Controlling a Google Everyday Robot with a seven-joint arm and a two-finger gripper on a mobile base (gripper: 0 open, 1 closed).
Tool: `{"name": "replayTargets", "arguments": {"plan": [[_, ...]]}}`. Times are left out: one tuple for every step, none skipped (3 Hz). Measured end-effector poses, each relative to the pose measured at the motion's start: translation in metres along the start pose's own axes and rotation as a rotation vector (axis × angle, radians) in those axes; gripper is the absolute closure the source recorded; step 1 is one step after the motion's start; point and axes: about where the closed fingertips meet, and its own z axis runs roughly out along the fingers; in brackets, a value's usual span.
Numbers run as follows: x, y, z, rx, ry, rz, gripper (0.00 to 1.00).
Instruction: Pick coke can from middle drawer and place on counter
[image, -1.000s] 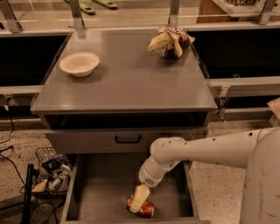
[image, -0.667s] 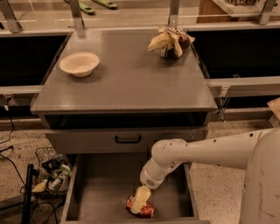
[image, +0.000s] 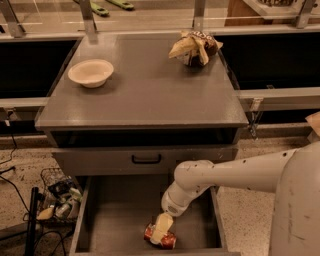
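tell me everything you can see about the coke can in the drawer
The coke can is small, red and shiny like metal. It lies on its side on the bare grey floor of the open middle drawer, near the front edge and right of centre. The claw reaches down onto it and covers its middle, so only the red parts at either end show. Any lettering is hidden. Apart from the floor and the claw, nothing seems to touch it.
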Motion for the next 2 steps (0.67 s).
{"name": "replayTargets", "arguments": {"plan": [[0.0002, -0.0001, 0.0001, 0.000, 0.001, 0.001, 0.00], [0.0008, 0.0004, 0.0024, 0.049, 0.043, 0.014, 0.00]]}}
